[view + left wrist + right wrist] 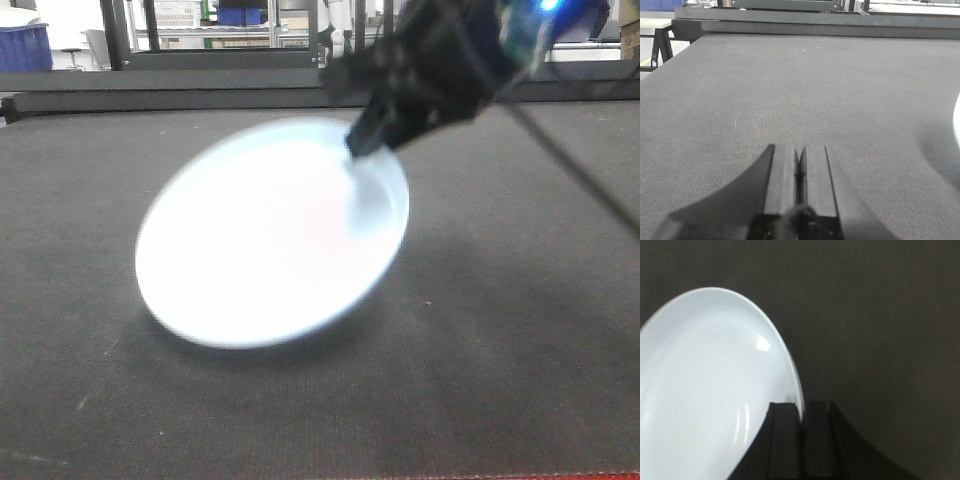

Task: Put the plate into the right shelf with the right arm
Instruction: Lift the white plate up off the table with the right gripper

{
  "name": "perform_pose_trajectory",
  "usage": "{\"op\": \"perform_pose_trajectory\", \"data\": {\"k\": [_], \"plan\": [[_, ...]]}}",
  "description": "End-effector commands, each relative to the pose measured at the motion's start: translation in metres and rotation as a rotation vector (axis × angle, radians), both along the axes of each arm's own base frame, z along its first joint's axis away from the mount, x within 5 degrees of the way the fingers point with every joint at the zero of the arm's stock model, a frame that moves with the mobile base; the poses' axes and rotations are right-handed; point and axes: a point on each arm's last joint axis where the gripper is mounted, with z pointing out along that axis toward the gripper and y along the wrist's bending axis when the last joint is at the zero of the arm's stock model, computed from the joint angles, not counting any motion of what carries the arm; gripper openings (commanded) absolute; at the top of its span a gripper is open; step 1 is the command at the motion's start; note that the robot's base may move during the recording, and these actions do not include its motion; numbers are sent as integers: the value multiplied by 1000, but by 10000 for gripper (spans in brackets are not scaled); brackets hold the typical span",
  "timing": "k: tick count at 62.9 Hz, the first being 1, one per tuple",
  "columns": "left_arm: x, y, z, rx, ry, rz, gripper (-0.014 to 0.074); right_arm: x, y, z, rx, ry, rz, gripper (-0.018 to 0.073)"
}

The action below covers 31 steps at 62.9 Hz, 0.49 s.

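1 plate (270, 235), tilted over the black tabletop (500, 330), far-right rim clamped in right gripper (801, 425); left gripper (800, 165) off to its left, jaws pressed together, empty.

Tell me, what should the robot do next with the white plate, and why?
Probably lift it up a little. The right gripper is shut on the rim of the plate, which hangs tilted with its low edge close to the black table, maybe touching it. Raising it first should keep the edge from scraping when the plate is carried off.
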Motion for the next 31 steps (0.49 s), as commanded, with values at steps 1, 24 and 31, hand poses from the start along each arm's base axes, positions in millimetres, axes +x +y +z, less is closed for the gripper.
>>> {"op": "perform_pose_trajectory", "data": {"k": [1,24,31], "plan": [[0,0,5,-15,-82,2,-47,-14,-13,58,118,-205,-31,69],[0,0,5,-15,-82,2,-47,-105,-74,113,295,-492,-70,69],[0,0,5,-15,-82,2,-47,-131,-93,112,341,-568,-89,69]]}}
